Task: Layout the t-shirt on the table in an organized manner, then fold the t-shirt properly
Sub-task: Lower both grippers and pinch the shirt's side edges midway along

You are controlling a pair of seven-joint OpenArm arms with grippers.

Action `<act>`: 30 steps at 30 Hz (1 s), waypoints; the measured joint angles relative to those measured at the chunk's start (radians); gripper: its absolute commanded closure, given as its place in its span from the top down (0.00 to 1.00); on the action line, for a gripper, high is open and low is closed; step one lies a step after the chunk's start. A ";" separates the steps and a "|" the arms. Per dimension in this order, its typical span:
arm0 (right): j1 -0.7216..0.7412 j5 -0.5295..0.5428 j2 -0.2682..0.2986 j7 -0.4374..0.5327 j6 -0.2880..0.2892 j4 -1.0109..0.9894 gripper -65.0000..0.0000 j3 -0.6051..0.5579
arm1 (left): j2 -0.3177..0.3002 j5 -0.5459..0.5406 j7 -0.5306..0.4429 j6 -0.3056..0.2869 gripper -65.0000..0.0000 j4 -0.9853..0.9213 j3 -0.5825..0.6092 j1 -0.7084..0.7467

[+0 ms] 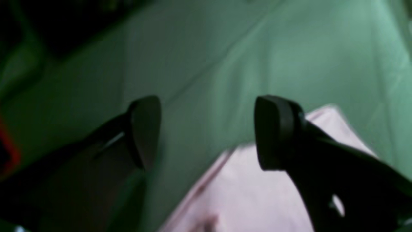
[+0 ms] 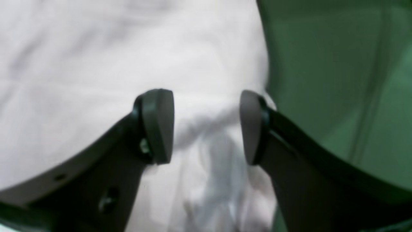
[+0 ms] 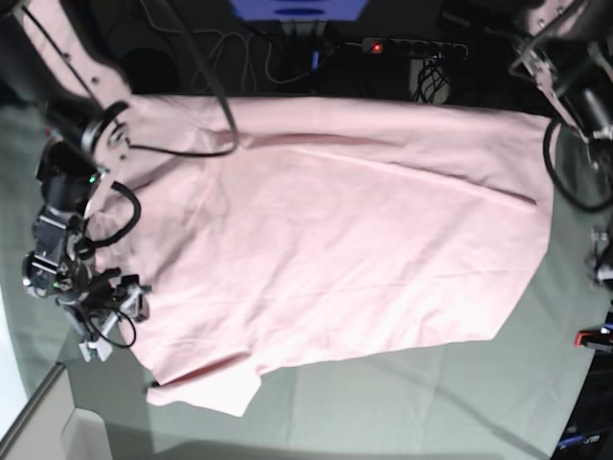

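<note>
The pink t-shirt (image 3: 335, 240) lies spread plain side up on the table (image 3: 402, 402); layout looks nearly done. The right gripper (image 2: 206, 125) hovers, jaws apart, above its edge. The left gripper (image 1: 206, 132), jaws apart, has a corner just beside it. Next: pinch both edges to begin folding.

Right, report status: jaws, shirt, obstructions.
Left gripper open, empty. Right gripper open over the t-shirt, nothing gripped. Shirt spread on the table, unfolded. Nothing in the way.

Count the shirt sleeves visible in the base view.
1: a sleeve of the t-shirt at its lower left edge. The other may be hidden under the right arm at upper left.
</note>
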 measured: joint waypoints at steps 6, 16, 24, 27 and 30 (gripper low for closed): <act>0.053 -0.005 0.068 0.267 -0.102 -0.230 0.51 -0.002 | -0.021 0.006 -0.214 0.005 0.67 -0.185 0.214 0.018; 0.077 -0.002 0.083 0.409 -0.221 -0.414 0.51 -0.024 | -0.021 0.008 -0.355 0.008 0.67 -0.438 0.240 -0.066; 0.069 0.002 0.062 0.417 -0.382 -0.424 0.51 -0.142 | -0.025 0.008 -0.372 0.005 0.67 -0.454 0.307 -0.081; 0.070 0.005 0.069 0.418 -0.416 -0.424 0.51 -0.142 | -0.022 0.007 -0.372 0.005 0.67 -0.451 0.370 -0.084; 0.071 0.007 0.070 0.417 -0.442 -0.423 0.51 -0.142 | -0.019 0.004 -0.370 0.006 0.67 -0.454 0.383 -0.093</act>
